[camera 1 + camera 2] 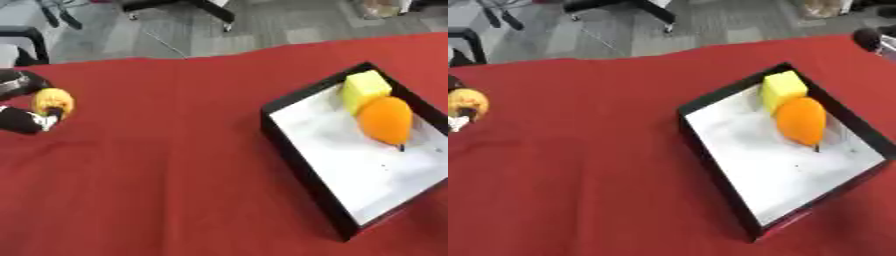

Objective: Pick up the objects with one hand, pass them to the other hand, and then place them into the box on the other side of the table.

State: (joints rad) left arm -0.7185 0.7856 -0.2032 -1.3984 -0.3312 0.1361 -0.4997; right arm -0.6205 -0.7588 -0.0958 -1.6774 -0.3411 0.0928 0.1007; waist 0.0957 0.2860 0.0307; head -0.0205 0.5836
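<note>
At far left of the left eye view, left hand (24, 120) grasps a yellow fruit (52, 101) above the red cloth (166, 160). Black box (302, 170) at right holds yellow block (364, 89) touching orange fruit (386, 120).

Right eye view: dark bit at the top right edge, possibly the right hand, fingers hidden; cannot tell its state.

Yellow-orange fruit (52, 101) at left edge

Red tablecloth (175, 165), grey carpeted floor (289, 25), black chair base (188, 7) beyond the table
</note>
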